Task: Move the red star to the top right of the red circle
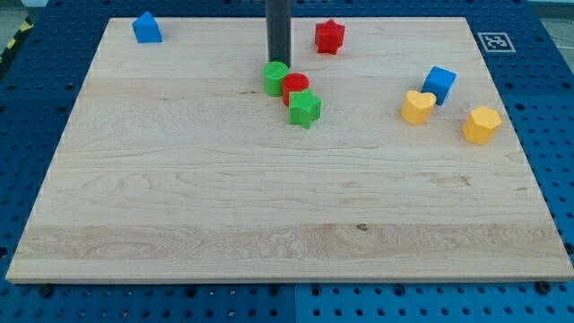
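The red star (329, 37) lies near the view's top, right of centre. The red circle (295, 87) sits lower and to its left, wedged between a green circle (275, 77) on its left and a green star (305, 109) at its lower right. My dark rod comes down from the top edge, and my tip (278, 61) ends just above the green circle, touching or nearly touching it. The tip is left of the red star and apart from it.
A blue block (146, 28) sits at the top left. At the right are a blue cube (439, 84), a yellow heart (417, 107) and a yellow hexagon (482, 125). The wooden board (269, 206) rests on a blue perforated table.
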`<move>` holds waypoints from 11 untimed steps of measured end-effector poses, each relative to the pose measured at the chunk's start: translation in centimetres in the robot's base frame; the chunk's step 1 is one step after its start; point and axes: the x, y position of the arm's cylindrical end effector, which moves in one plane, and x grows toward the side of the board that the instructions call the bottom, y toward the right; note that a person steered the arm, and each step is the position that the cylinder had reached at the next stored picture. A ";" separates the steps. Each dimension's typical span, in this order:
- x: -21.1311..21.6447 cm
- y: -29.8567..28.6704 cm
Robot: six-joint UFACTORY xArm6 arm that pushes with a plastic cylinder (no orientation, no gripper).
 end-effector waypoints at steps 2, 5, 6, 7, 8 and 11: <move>-7.2 0.1; -11.4 5.3; -11.4 8.1; -11.2 8.2; -10.8 8.2; -6.0 5.7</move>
